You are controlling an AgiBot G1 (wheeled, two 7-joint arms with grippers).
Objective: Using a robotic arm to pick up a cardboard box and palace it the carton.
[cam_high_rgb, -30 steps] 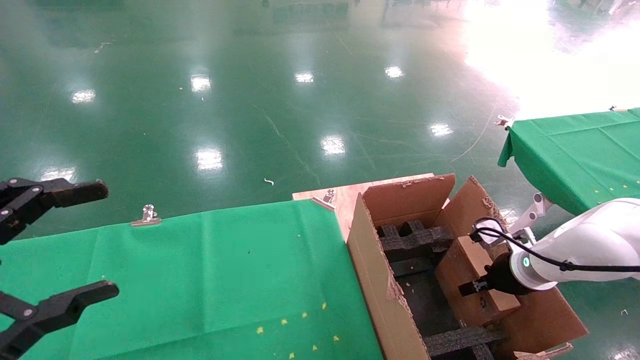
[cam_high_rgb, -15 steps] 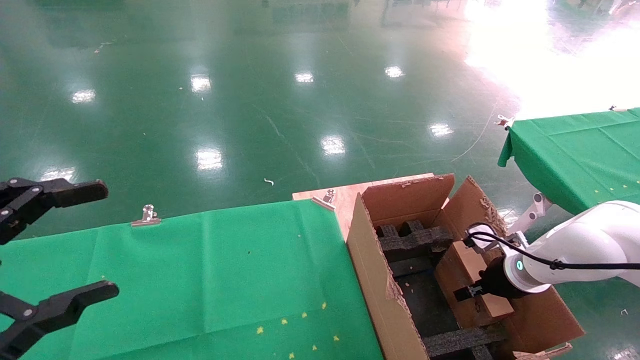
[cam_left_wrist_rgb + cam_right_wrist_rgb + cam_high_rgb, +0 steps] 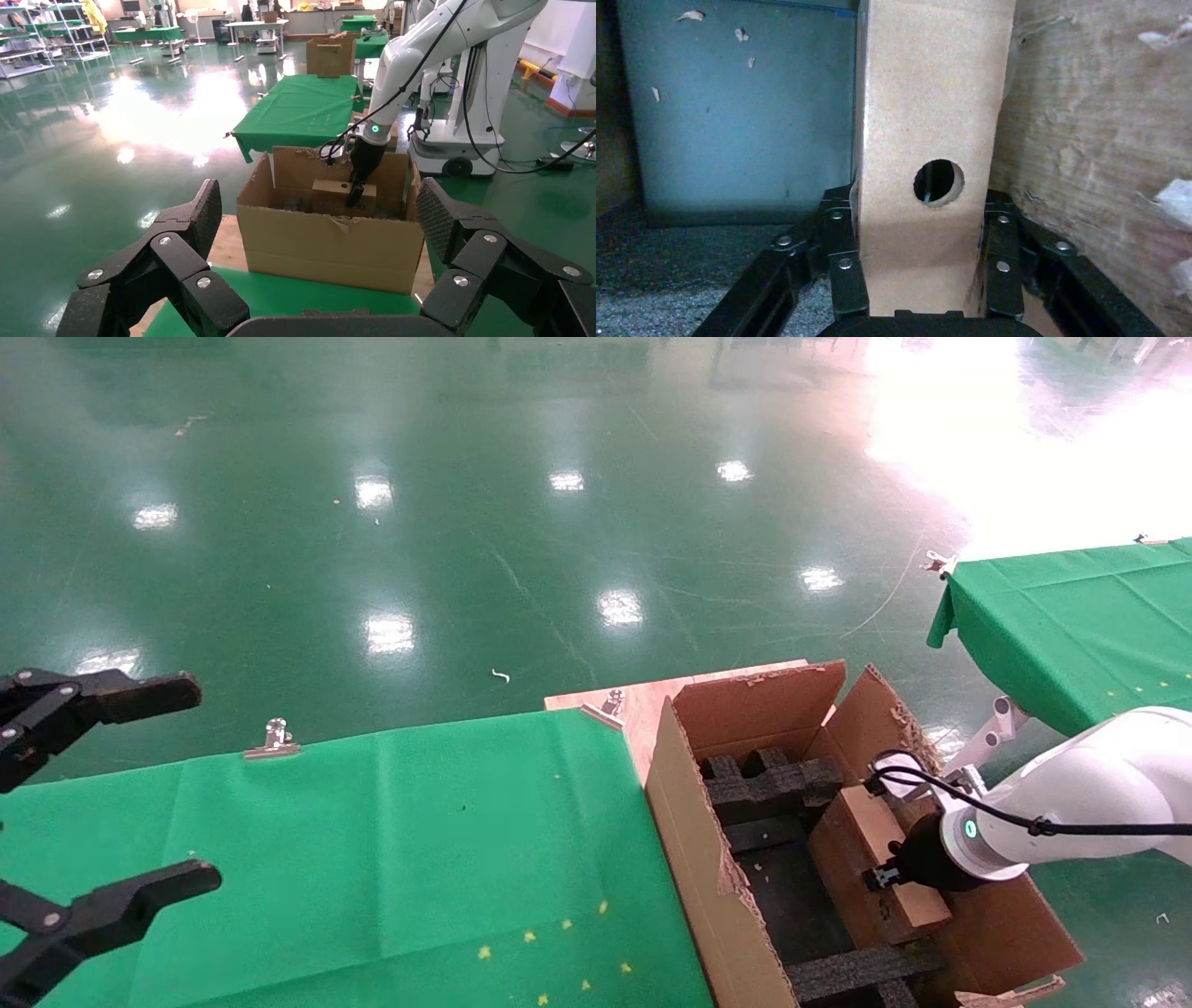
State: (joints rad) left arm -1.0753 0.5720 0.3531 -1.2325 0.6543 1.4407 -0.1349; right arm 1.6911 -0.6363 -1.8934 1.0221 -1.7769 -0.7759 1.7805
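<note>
My left gripper (image 3: 98,808) hangs idle over the green table (image 3: 400,840) at my left, jaws spread wide with nothing between them. To its right stands the carton (image 3: 708,859), flaps up, black foam dividers (image 3: 768,782) inside. Over the last second my right gripper (image 3: 880,877) has stayed at about the same height and begun to open, the box (image 3: 880,854) staying in place between the carton's walls, so I judge placement nearly done and release under way. That gripper is opening around the box: in the right wrist view both fingers (image 3: 842,260) flank its sides, its round hole (image 3: 938,182) facing the camera, the carton's right wall just beside it.
</note>
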